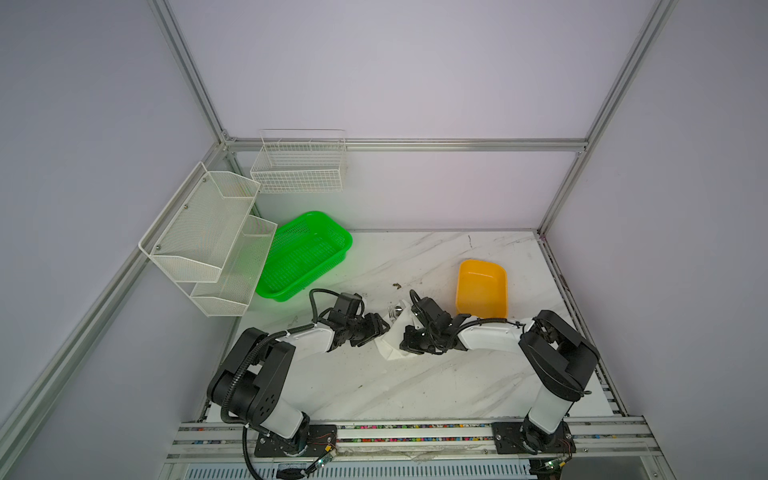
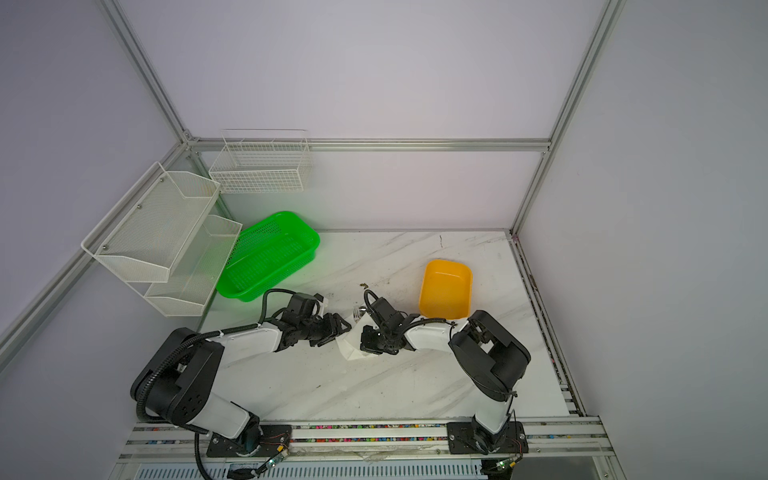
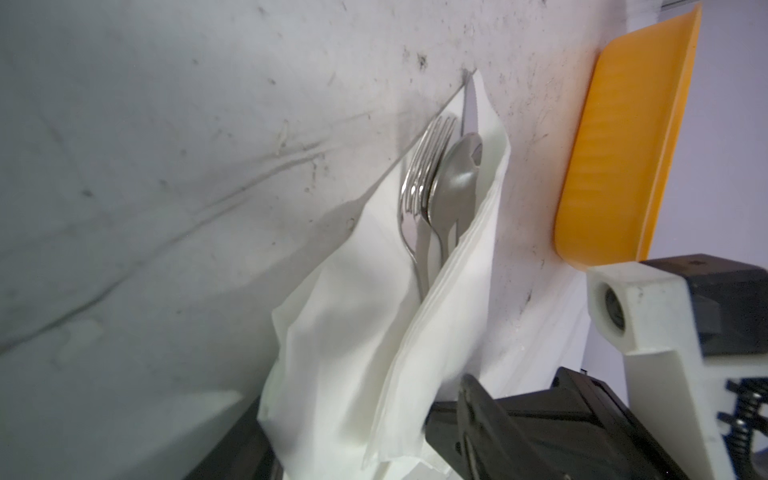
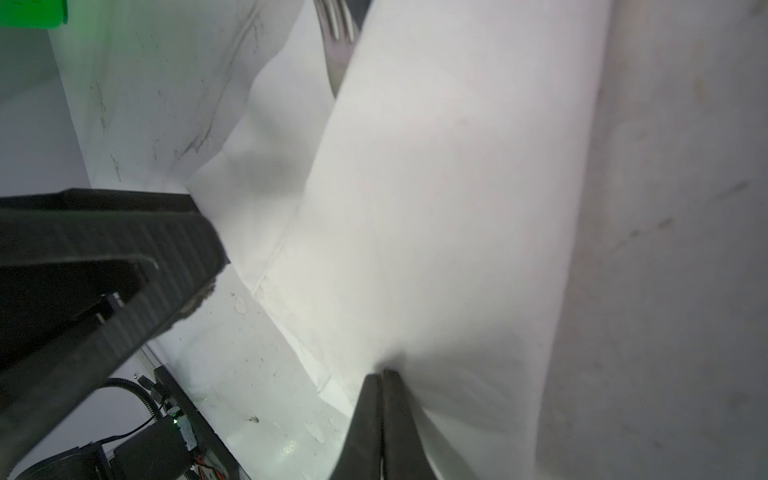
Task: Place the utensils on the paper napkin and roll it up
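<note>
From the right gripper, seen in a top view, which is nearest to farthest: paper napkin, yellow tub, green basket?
From the right gripper:
1. paper napkin, pinched in its shut jaws, centre.
2. yellow tub, behind it, on the right.
3. green basket, far back left.

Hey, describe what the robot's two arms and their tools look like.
The left arm and right arm have white shells, black joints and black base plates. Black cables loop along each. The left tool and right tool are black; the left's fingers look ribbed.
</note>
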Motion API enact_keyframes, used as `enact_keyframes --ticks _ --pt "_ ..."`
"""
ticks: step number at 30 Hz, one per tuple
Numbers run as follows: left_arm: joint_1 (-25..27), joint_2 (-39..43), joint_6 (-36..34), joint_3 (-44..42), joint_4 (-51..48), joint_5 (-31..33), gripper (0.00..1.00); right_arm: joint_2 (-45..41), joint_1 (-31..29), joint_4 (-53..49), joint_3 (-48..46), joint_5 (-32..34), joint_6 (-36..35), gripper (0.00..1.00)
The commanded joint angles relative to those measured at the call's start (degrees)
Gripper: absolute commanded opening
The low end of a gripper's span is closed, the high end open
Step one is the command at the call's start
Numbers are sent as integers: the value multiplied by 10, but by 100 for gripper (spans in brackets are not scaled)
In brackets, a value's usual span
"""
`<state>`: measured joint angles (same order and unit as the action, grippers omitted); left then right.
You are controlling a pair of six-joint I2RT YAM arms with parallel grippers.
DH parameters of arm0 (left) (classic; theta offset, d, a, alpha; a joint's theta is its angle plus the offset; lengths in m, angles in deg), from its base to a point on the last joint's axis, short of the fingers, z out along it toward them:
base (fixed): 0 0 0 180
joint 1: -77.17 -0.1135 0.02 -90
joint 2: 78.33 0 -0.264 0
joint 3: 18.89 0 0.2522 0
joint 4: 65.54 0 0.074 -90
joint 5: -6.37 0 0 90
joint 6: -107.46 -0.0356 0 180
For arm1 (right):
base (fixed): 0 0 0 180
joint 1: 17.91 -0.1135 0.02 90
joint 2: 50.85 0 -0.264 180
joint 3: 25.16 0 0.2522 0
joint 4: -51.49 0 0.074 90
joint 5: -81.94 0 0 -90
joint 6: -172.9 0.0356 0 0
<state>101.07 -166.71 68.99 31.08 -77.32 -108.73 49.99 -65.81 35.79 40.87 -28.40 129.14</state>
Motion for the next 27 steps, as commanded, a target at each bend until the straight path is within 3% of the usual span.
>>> enact_keyframes --ticks 1,5,14,23,27 --pt "0 2 68 -50 80 -53 64 14 -1 -13 -4 18 7 6" --pt "2 18 108 -83 136 -56 64 14 -1 -15 -2 18 7 6" --pt "4 1 243 -168 361 -75 62 15 -1 -12 -2 19 7 6" --pt "3 43 251 -176 351 -2 58 13 -2 -8 -8 20 11 6" --pt "3 67 234 -168 301 26 50 13 -2 -7 -7 20 11 6"
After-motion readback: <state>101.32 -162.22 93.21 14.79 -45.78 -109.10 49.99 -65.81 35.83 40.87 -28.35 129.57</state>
